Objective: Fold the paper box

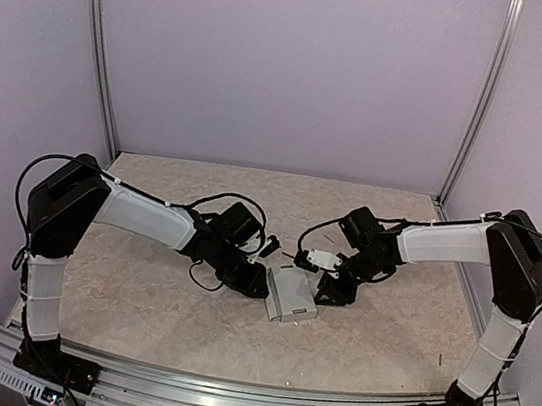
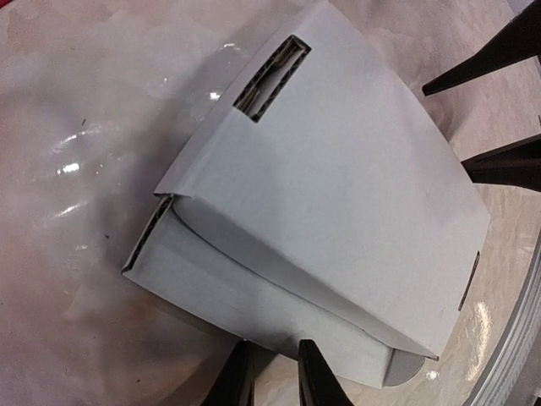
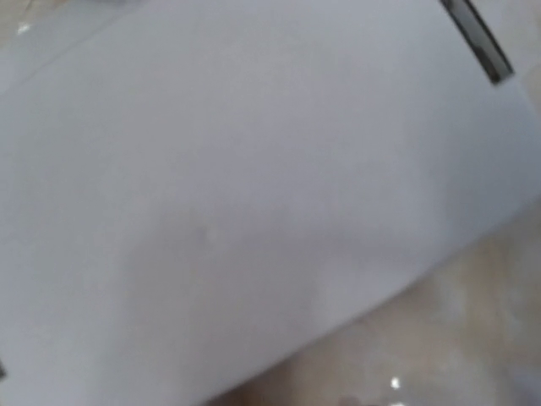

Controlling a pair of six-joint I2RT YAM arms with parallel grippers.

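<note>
The paper box (image 1: 291, 296) is a pale grey-white, partly folded card box lying on the table between both arms. In the left wrist view the box (image 2: 338, 194) fills the frame, with a dark slot (image 2: 272, 76) in its top flap and an open end at the left. My left gripper (image 2: 275, 372) is empty, its fingers a narrow gap apart, with the tips against the box's near side wall. My right gripper (image 2: 499, 110) is open beside the box's right edge. In the right wrist view the box (image 3: 237, 186) is blurred and fills the frame, so that gripper's own fingers are hidden.
The marbled beige tabletop (image 1: 137, 295) is walled by pale lilac panels at the back and sides. An aluminium rail (image 1: 244, 396) runs along the near edge. Small dark scraps (image 1: 276, 241) lie just behind the box.
</note>
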